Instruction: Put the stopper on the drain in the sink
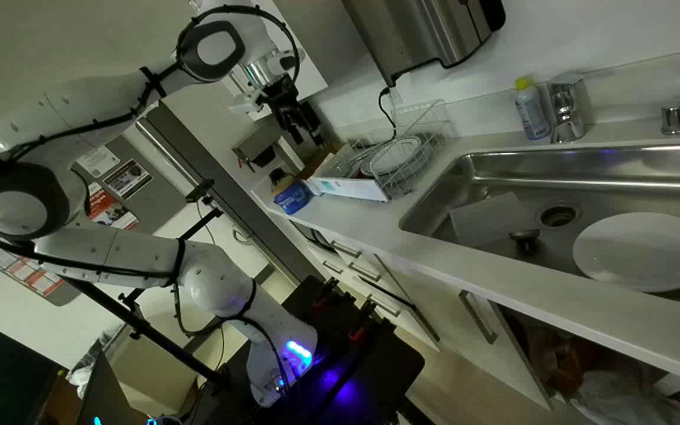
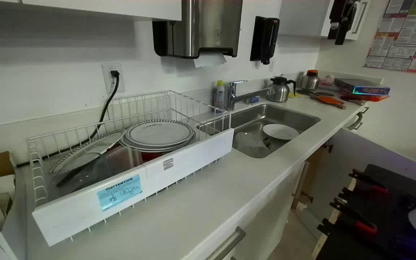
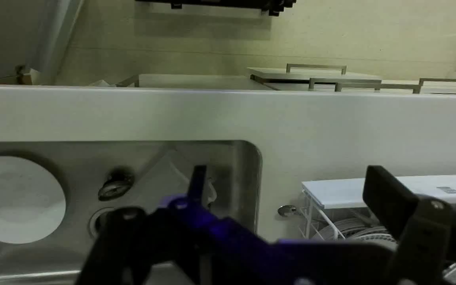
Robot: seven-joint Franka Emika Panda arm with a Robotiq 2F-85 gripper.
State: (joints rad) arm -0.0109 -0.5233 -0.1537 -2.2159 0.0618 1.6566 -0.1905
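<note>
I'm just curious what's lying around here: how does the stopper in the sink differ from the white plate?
The plate is white, while the stopper is silvery and dark. The plate is also much broader than the stopper. Both are in the sink, and neither covers the drain.

This is a kitchen: long white counter point(image 2: 193, 202), rectangular steel sink point(image 1: 611, 177), white wire dish rack point(image 2: 193, 159) left of it.
</note>
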